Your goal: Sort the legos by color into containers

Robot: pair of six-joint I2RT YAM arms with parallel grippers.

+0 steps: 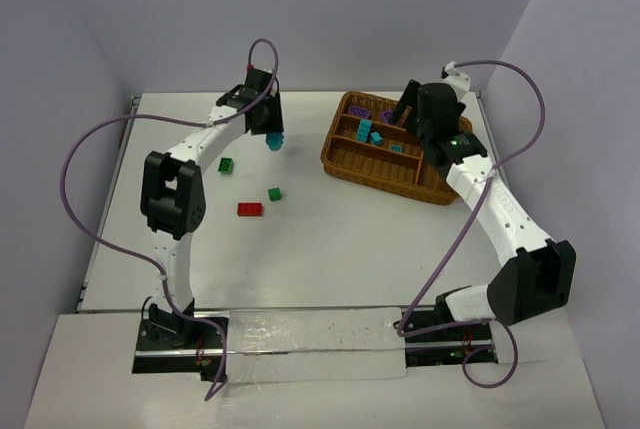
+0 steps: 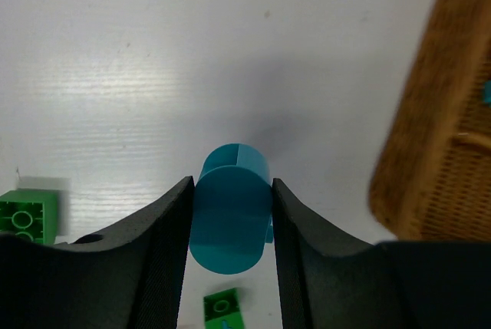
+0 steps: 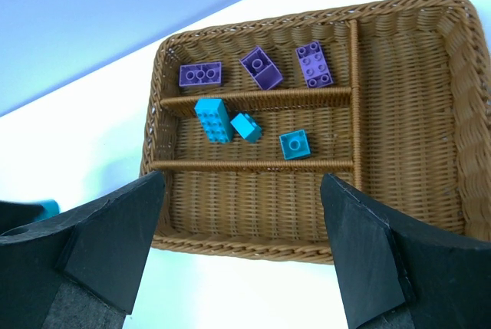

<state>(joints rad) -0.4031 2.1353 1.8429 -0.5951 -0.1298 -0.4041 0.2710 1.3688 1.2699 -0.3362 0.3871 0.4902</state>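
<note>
Held brick: a teal rounded brick (image 2: 230, 218) sits clamped between the two fingers of the left gripper (image 2: 232, 191), its curved top poking out past the fingertips.
Where it is: lifted off the counter (image 1: 330, 249), left of the wicker tray (image 1: 335, 154) and apart from it; in the left wrist view the tray's woven wall fills the right edge.
Left gripper: closed on the teal rounded brick, a finger pressed against each side.
Loose bricks: two green bricks (image 1: 226, 164) (image 1: 274, 194) and one red brick (image 1: 250, 209) lie on the counter nearer the arm bases than the left gripper, each apart from the others.
Tray, far slot: three purple bricks (image 3: 200, 74) (image 3: 261, 67) (image 3: 314, 64) in a row, only the right one studs up.
Tray, middle slot: three teal bricks (image 3: 213, 119) (image 3: 246, 126) (image 3: 295, 144); the first two are just beside each other, and I cannot tell whether they touch.
Tray layout: two long dividers make three narrow slots; one cross divider sets off a wider section at the right in the right wrist view.
Right gripper: the right gripper (image 3: 242, 187) hangs over the tray with its jaws spread wide and nothing between them.
</note>
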